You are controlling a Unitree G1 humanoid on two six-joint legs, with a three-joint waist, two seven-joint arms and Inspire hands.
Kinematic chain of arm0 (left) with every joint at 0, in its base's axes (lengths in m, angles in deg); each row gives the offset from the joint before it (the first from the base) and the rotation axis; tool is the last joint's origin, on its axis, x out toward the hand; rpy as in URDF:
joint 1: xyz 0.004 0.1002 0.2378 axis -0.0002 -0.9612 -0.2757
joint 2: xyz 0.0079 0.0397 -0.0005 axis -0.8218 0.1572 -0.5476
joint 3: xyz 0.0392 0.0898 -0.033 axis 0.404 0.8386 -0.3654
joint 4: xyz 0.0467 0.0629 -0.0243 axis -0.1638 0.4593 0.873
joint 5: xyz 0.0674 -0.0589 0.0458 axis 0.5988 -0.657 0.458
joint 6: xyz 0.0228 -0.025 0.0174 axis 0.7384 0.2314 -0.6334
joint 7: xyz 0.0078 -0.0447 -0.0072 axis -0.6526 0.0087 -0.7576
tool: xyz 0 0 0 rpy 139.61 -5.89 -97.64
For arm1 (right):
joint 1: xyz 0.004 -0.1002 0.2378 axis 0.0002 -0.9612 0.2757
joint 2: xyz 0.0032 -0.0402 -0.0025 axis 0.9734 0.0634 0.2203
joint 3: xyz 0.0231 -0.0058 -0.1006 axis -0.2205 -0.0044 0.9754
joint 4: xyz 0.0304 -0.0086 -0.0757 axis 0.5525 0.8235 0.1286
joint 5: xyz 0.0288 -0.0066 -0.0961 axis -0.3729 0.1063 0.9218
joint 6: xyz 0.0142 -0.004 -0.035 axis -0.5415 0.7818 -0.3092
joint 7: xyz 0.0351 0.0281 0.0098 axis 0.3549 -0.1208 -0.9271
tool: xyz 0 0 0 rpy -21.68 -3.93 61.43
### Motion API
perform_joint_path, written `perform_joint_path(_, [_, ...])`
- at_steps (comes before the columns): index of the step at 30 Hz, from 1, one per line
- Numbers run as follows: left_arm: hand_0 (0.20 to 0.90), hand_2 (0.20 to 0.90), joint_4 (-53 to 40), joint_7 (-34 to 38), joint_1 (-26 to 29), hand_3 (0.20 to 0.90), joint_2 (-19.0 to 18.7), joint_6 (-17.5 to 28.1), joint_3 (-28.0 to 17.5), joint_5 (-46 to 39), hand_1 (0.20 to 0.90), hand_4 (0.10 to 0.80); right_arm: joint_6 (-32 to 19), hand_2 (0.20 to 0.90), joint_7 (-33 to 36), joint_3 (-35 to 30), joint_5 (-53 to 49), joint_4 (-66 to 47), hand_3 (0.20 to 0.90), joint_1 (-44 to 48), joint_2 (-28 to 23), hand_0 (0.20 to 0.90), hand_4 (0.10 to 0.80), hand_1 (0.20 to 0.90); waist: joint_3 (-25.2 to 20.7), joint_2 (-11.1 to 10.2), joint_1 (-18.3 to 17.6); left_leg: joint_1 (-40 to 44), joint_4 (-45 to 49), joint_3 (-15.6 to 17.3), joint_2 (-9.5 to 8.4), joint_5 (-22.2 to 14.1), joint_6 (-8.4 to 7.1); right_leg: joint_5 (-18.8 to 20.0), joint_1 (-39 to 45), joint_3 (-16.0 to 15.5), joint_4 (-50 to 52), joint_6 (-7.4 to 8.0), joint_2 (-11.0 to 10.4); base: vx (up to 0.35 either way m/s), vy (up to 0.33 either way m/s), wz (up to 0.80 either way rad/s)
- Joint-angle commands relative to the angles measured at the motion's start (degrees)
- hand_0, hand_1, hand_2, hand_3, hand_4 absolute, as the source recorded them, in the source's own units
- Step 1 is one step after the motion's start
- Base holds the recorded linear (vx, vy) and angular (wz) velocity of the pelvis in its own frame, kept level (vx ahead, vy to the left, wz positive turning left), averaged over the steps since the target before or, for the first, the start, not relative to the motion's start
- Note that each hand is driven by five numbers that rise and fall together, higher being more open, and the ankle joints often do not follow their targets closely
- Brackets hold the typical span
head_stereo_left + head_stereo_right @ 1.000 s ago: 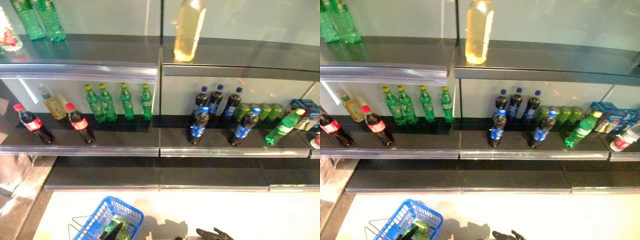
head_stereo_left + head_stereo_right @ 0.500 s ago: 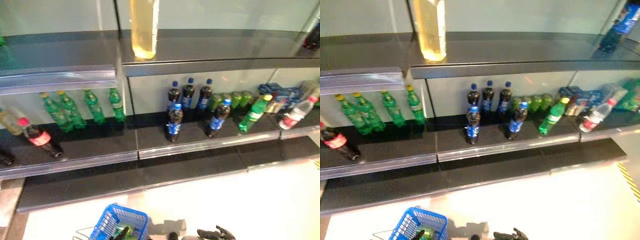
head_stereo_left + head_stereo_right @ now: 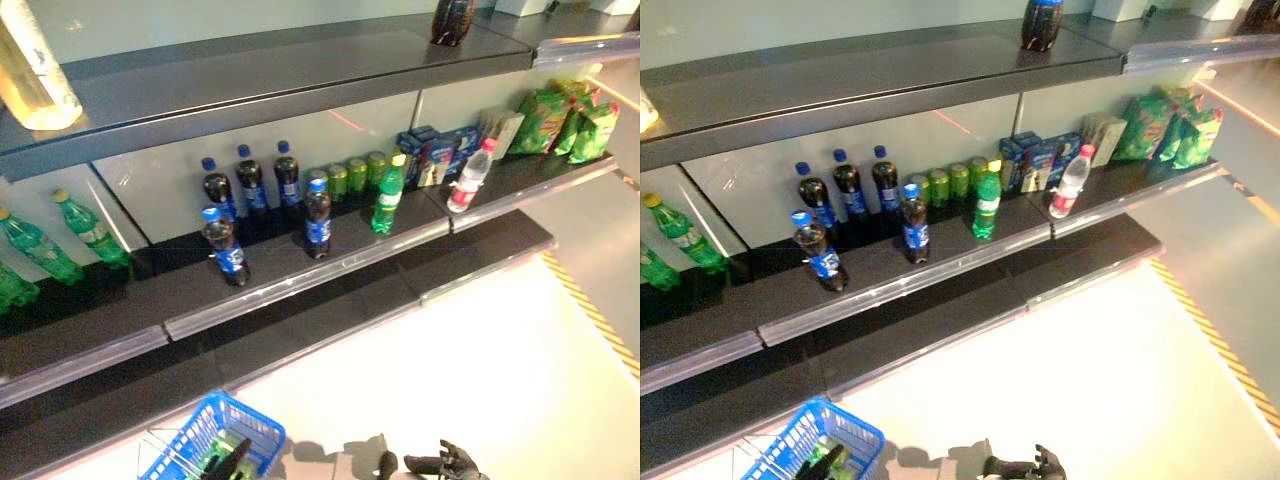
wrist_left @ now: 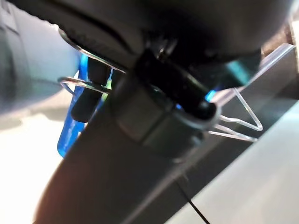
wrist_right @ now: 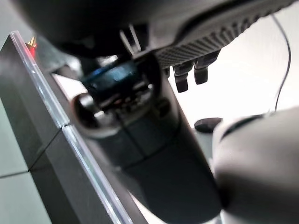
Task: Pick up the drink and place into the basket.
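Blue plastic mesh forms the basket (image 3: 215, 445), which hangs low at the near left, its wire handle caught in the left robot hand (image 4: 88, 98); dark fingers curl round the wire in the wrist view. Something green, likely a drink (image 3: 212, 458), lies inside the basket, partly hidden behind the dark hand. The right robot hand (image 3: 445, 463) shows at the near edge, right of the basket, holding nothing; its fingers are loosely bent and spread apart.

Beyond the pale floor (image 3: 480, 370) stand dark shelves (image 3: 300, 265). On the middle shelf are five cola bottles (image 3: 222, 245) with blue caps, two nearer the front edge and three behind. Right of them sits a row of green cans (image 3: 345, 177), a green bottle (image 3: 386, 195), blue boxes (image 3: 432, 152) and a clear bottle (image 3: 470, 176) with a red cap. Green bags (image 3: 560, 118) lie far right. More green bottles (image 3: 90, 228) stand at the left. On the top shelf are a yellow bottle (image 3: 30, 70) and a dark bottle (image 3: 452, 20).
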Motion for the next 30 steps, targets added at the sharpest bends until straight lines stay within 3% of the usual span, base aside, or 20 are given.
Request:
perform_joint_path(1, [0.300, 0.300, -3.3, -1.3, -0.1, 0.200, 0.6, 3.7, -1.3, -1.8, 0.300, 0.100, 2.4, 0.900, -0.7, 4.0, -0.4, 0.0, 0.900, -0.6, -2.2, 0.900, 0.800, 0.900, 1.0, -3.0, -1.4, -7.6, 9.7, -1.7, -3.92, 5.3, 3.36, 0.1, 1.7, 2.7, 2.0, -2.00, 1.5, 0.082, -0.237, 0.06])
perform_joint_path(2, [0.300, 0.300, -3.2, -1.5, -0.2, 0.200, 1.0, 3.8, -1.0, -2.9, 0.300, 0.100, 2.0, 0.900, -1.0, 4.3, 0.3, 0.6, 0.900, -0.5, -2.1, 0.900, 0.800, 0.900, 1.5, -3.2, -0.9, -9.3, 12.6, -3.0, -6.24, 4.2, 4.42, 0.0, 2.1, 3.1, 2.1, -2.37, 1.9, 0.082, -0.237, 0.06])
perform_joint_path(3, [0.300, 0.300, -3.2, -1.5, -0.2, 0.200, 1.0, 3.8, -1.0, -2.9, 0.300, 0.100, 2.0, 0.900, -1.0, 4.3, 0.3, 0.6, 0.900, -0.5, -2.1, 0.900, 0.800, 0.900, 1.5, -3.2, -0.9, -9.3, 12.6, -3.0, -6.24, 4.2, 4.42, 0.0, 2.1, 3.1, 2.1, -2.37, 1.9, 0.184, -0.287, -0.79])
perform_joint_path(4, [0.300, 0.300, -2.7, -2.3, -0.2, 0.200, 2.2, 4.5, -1.0, -4.7, 0.300, 0.100, 1.8, 0.900, -2.3, 4.9, 2.3, 2.0, 0.900, 0.1, -2.4, 0.900, 0.800, 0.900, 1.7, -3.3, 0.5, -11.7, 13.9, -5.8, -13.73, 1.5, 6.72, 0.1, 2.2, 3.6, 2.2, -2.31, 2.3, 0.200, -0.232, -0.72])
perform_joint_path(5, [0.300, 0.300, -2.7, -2.2, -0.3, 0.200, 2.5, 4.5, -0.7, -5.2, 0.300, 0.100, 1.6, 0.900, -2.6, 5.1, 2.1, 2.4, 0.900, 0.4, -2.7, 0.900, 0.800, 0.900, 1.9, -2.9, 0.9, -12.5, 13.5, -5.3, -16.27, 1.5, 6.78, -0.1, 2.6, 3.6, 2.1, -2.31, 3.0, 0.252, -0.276, -0.88])
perform_joint_path(8, [0.300, 0.300, -3.0, -2.1, -0.5, 0.200, 3.2, 4.8, 0.4, -4.9, 0.300, 0.100, 1.5, 0.900, -2.6, 4.9, 1.0, 3.4, 0.900, 0.8, -2.9, 0.900, 0.800, 0.900, 2.9, -1.6, 1.8, -15.1, 10.9, -3.4, -19.98, 3.6, 5.76, -1.0, 4.9, 3.6, 1.2, -2.35, 5.3, 0.277, -0.204, -0.43])
perform_joint_path(9, [0.300, 0.300, -3.1, -1.4, -0.3, 0.200, 3.6, 4.9, 0.6, -4.8, 0.300, 0.100, 1.6, 0.900, -2.5, 5.2, 1.0, 3.9, 0.900, 0.9, -2.7, 0.900, 0.800, 0.900, 2.8, -0.1, 2.4, -17.0, 5.6, -2.0, -22.53, 5.9, 4.80, -1.7, 5.9, 3.4, 1.2, -2.33, 7.2, 0.331, -0.170, -0.24])
perform_joint_path(10, [0.300, 0.300, -2.8, -1.3, -0.2, 0.200, 3.6, 5.1, 0.7, -5.1, 0.300, 0.100, 1.5, 0.900, -2.5, 5.3, 1.1, 3.9, 0.900, 0.8, -2.6, 0.900, 0.800, 0.900, 2.8, 0.6, 2.7, -18.1, 3.3, -0.6, -23.18, 7.4, 4.19, -2.4, 6.5, 3.0, 1.5, -2.46, 8.2, 0.341, -0.157, -0.18])
perform_joint_path(11, [0.300, 0.300, -2.7, -1.3, -0.2, 0.200, 3.6, 5.2, 0.7, -5.3, 0.300, 0.100, 1.5, 0.900, -2.5, 5.4, 1.3, 3.9, 0.900, 0.7, -2.6, 0.900, 0.800, 0.900, 2.8, 0.9, 2.8, -18.5, 2.1, 0.2, -23.45, 8.2, 3.88, -2.9, 6.9, 2.7, 1.8, -2.52, 8.6, 0.382, -0.156, -0.18])
perform_joint_path(12, [0.300, 0.300, -2.5, -0.9, -0.3, 0.200, 3.6, 5.1, 0.8, -5.4, 0.300, 0.100, 1.4, 0.900, -2.1, 5.5, 1.8, 3.5, 0.900, 0.1, -2.1, 0.900, 0.800, 0.900, 2.4, 1.9, 3.0, -19.9, -1.7, 5.4, -23.46, 10.1, 3.19, -4.7, 8.3, 1.0, 2.9, -3.08, 10.0, 0.316, -0.122, -0.14])
perform_joint_path(14, [0.300, 0.300, -2.4, -0.4, -0.4, 0.200, 3.6, 4.9, 0.7, -5.6, 0.300, 0.100, 1.0, 0.900, -1.7, 5.5, 2.0, 3.0, 0.900, -0.5, -1.9, 0.900, 0.800, 0.900, 2.1, 2.3, 2.9, -20.0, -3.7, 8.9, -23.42, 11.0, 2.90, -5.5, 9.0, -0.2, 4.2, -3.23, 10.7, 0.368, -0.115, -0.21])
perform_joint_path(15, [0.300, 0.300, -2.2, -0.2, -0.4, 0.200, 3.5, 4.8, 0.5, -5.5, 0.300, 0.100, 0.9, 0.900, -1.3, 5.6, 1.9, 2.6, 0.900, -0.8, -1.5, 0.900, 0.800, 0.900, 1.8, 1.9, 2.6, -19.4, -3.9, 10.2, -23.96, 9.4, 3.05, -6.7, 9.6, -0.9, 6.5, -2.78, 10.7, 0.388, -0.118, -0.28])
perform_joint_path(16, [0.300, 0.300, -1.8, 0.0, -0.6, 0.200, 3.2, 4.6, 0.0, -5.5, 0.300, 0.100, 0.9, 0.900, -0.9, 5.7, 2.0, 2.5, 0.900, -0.9, -1.0, 0.900, 0.800, 0.900, 1.4, 1.7, 2.3, -18.4, -3.8, 11.8, -23.69, 7.4, 5.00, -6.6, 8.6, -1.2, 9.0, -2.83, 11.2, 0.479, -0.118, 0.07])
perform_joint_path(17, [0.300, 0.300, -1.0, 1.0, -1.0, 0.200, 3.0, 4.3, -1.6, -4.3, 0.300, 0.100, 1.7, 0.900, -0.3, 6.0, 1.9, 2.5, 0.900, -1.0, -0.1, 0.900, 0.800, 0.900, 0.4, 0.8, 2.3, -15.8, -5.0, 9.8, -25.20, 2.8, 7.38, -6.1, 8.1, -0.1, 13.4, -1.77, 11.5, 0.380, -0.105, 0.34])
perform_joint_path(18, [0.300, 0.300, -0.7, 1.1, -1.1, 0.200, 2.9, 4.3, -2.0, -4.2, 0.300, 0.100, 2.0, 0.900, -0.3, 6.0, 1.7, 2.3, 0.900, -1.0, 0.1, 0.900, 0.800, 0.900, 0.2, 0.5, 2.3, -15.4, -5.2, 9.3, -25.59, 2.3, 7.75, -5.6, 8.2, 0.1, 14.4, -1.31, 11.4, 0.507, -0.138, 0.80])
perform_joint_path(21, [0.300, 0.300, 1.4, -1.8, -0.3, 0.200, 1.7, 5.3, -2.7, -5.5, 0.300, 0.100, 0.6, 0.900, -2.1, 6.7, 4.5, 3.3, 0.900, -1.2, 1.0, 0.900, 0.800, 0.900, -1.6, -2.0, 2.3, -10.9, -7.9, 7.4, -25.95, -0.2, 11.13, 6.8, 4.7, 2.4, 31.2, 5.65, 11.6, 0.439, -0.148, 0.25])
perform_joint_path(23, [0.300, 0.300, -0.8, -1.5, 0.7, 0.200, 1.4, 4.7, -0.9, -5.2, 0.300, 0.100, 0.7, 0.900, -1.1, 7.7, 4.0, 2.3, 0.900, -0.9, 0.7, 0.900, 0.800, 0.900, -2.0, -1.3, 2.2, -9.0, -8.4, 5.6, -23.85, -0.1, 10.73, 10.7, -0.1, 2.5, 40.6, 7.60, 11.3, 0.293, -0.137, 0.03])
perform_joint_path(27, [0.300, 0.300, -4.3, -1.5, 2.4, 0.200, 1.2, 4.2, 3.2, -5.9, 0.300, 0.100, 1.6, 0.900, 0.8, 8.1, -0.8, 0.5, 0.900, 0.0, 0.2, 0.900, 0.800, 0.900, -1.3, -0.2, 1.1, -8.1, -6.7, 1.7, -22.29, -0.8, 10.00, 3.1, -4.6, 1.0, 35.6, 4.20, 6.7, 0.188, -0.142, 0.53])
perform_joint_path(28, [0.300, 0.300, -6.0, -1.9, 3.8, 0.200, 1.0, 3.5, 5.2, -5.1, 0.300, 0.100, 0.8, 0.900, 1.6, 7.6, -2.5, 0.1, 0.900, 0.5, -0.1, 0.900, 0.800, 0.900, 0.0, 0.4, 0.3, -6.7, -6.2, -1.1, -21.96, -1.4, 9.83, 1.7, -5.3, 1.3, 25.3, 2.72, 2.0, 0.144, -0.227, 1.05])
perform_joint_path(30, [0.300, 0.300, -6.5, -2.2, 5.3, 0.200, 0.9, 3.5, 7.2, -5.0, 0.300, 0.100, 0.0, 0.900, 2.2, 7.1, -4.2, 0.2, 0.900, 0.8, -0.3, 0.900, 0.800, 0.900, 1.5, 1.0, -0.8, -5.1, -6.3, -4.0, -21.30, -2.9, 9.62, 2.7, -5.7, 3.9, 12.3, 2.02, -2.1, 0.146, -0.274, 1.26])
